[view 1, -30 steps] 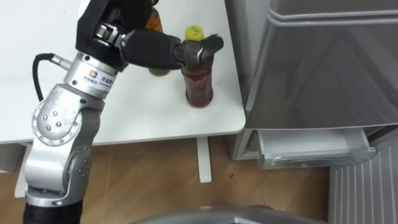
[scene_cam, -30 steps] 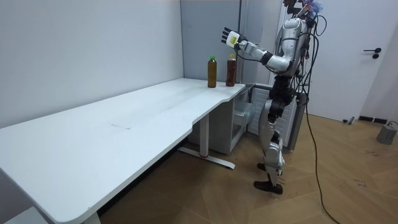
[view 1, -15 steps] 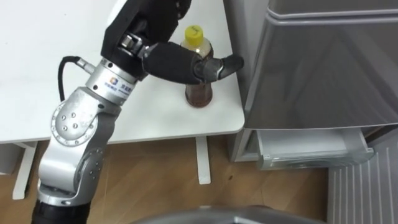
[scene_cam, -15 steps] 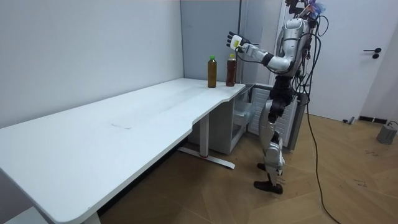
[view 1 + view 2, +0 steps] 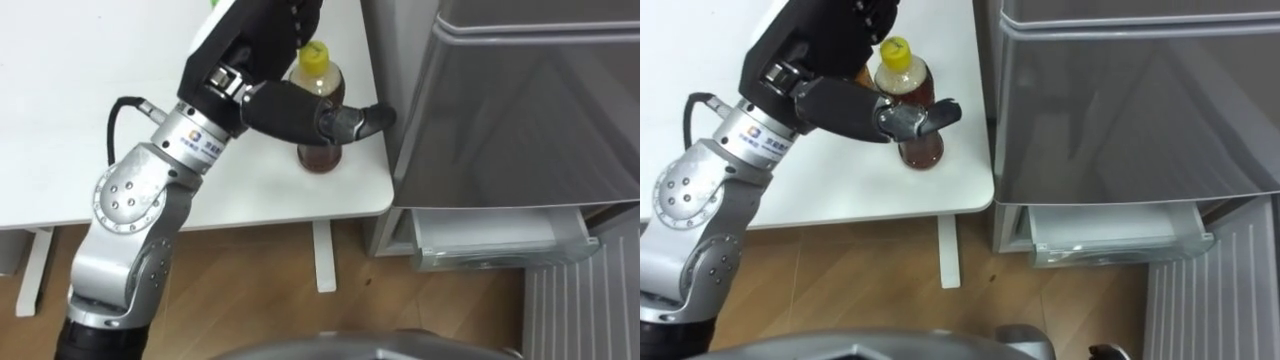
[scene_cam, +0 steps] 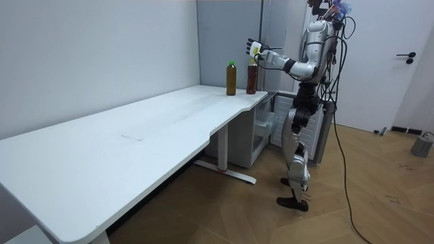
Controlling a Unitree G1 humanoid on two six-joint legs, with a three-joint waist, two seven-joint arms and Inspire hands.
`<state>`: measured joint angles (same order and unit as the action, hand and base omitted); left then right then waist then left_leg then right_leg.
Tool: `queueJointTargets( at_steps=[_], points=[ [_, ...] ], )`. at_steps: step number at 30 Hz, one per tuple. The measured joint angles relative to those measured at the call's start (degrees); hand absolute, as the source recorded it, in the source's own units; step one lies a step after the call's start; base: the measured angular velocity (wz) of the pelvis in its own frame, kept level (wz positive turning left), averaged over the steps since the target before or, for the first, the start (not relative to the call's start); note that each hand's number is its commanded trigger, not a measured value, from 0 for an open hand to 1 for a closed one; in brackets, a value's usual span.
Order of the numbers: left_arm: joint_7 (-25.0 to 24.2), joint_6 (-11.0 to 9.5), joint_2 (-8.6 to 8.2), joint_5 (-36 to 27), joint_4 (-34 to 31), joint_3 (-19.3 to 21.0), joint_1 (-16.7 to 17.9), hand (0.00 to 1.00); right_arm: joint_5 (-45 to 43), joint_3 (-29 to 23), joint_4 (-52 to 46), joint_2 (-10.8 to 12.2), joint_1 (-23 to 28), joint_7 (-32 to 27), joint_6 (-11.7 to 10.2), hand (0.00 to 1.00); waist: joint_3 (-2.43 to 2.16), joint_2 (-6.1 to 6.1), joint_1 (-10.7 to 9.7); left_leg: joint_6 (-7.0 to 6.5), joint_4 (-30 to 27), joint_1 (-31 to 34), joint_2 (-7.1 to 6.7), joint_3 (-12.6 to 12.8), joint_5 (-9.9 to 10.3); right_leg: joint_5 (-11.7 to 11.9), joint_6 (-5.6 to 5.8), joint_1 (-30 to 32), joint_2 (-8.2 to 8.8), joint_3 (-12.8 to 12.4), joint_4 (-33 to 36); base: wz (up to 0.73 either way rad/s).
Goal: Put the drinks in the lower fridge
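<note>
White desk (image 5: 60, 90), corner: yellow-capped bottle (image 5: 320, 152) stood upright within the span of your left hand (image 5: 275, 100), which was unclenched and not yet gripping it.

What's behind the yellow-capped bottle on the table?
Past the yellow-capped bottle, farther from the robot, the room view shows a green-capped bottle standing on the table. In the eye views the left hand, up against the yellow-capped one, covers that spot.
</note>
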<state>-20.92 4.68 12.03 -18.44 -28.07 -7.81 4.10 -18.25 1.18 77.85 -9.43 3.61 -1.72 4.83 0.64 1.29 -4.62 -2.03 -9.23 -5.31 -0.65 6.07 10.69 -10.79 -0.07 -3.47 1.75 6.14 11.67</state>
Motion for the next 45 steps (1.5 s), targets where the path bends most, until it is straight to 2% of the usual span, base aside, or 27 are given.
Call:
queueJointTargets(
  at_steps=[23, 29, 36, 45],
  points=[
    [0.2, 0.0, -0.05, 0.1, 0.0, -0.3, 0.0, 0.0, 0.0, 0.4, 0.4, -0.1, -0.2, 2.0, -0.2, 0.0, -0.21, 0.32, 0.1, 0.0, 0.0, -0.3, 0.02, -0.1, 0.0, 0.0, -0.01, -0.6, -0.14, -0.1, -1.0, 0.01],
    [0.2, 0.0, -0.04, 0.1, 0.0, -0.3, 0.0, 0.0, 0.0, 0.4, 0.4, -0.1, -0.2, 2.4, -0.5, 0.0, -0.12, 0.17, 0.1, 0.0, 0.0, -0.3, 0.02, 0.0, 0.0, 0.0, -0.02, -0.6, -0.11, -0.3, -1.0, 0.0],
    [0.6, 0.0, -0.04, 0.2, 0.0, -0.3, 0.1, 0.0, 0.0, 0.4, 0.3, 0.0, -0.2, 3.1, -0.5, 0.0, 0.3, -0.54, 0.1, 0.01, 0.0, -0.4, 0.02, 0.1, 0.0, 0.0, -0.02, -0.5, -0.13, -0.4, -1.0, 0.0],
    [1.3, 0.0, -0.04, 1.2, 1.4, -0.3, 0.3, 0.0, 0.0, 0.4, 1.0, 0.0, -0.2, 3.1, -0.7, 0.0, 0.23, -0.57, 0.1, 0.01, 0.0, -0.3, 0.03, 0.1, 0.0, 0.0, -0.02, -0.5, -0.13, -0.3, -1.0, 0.0]
  ],
)
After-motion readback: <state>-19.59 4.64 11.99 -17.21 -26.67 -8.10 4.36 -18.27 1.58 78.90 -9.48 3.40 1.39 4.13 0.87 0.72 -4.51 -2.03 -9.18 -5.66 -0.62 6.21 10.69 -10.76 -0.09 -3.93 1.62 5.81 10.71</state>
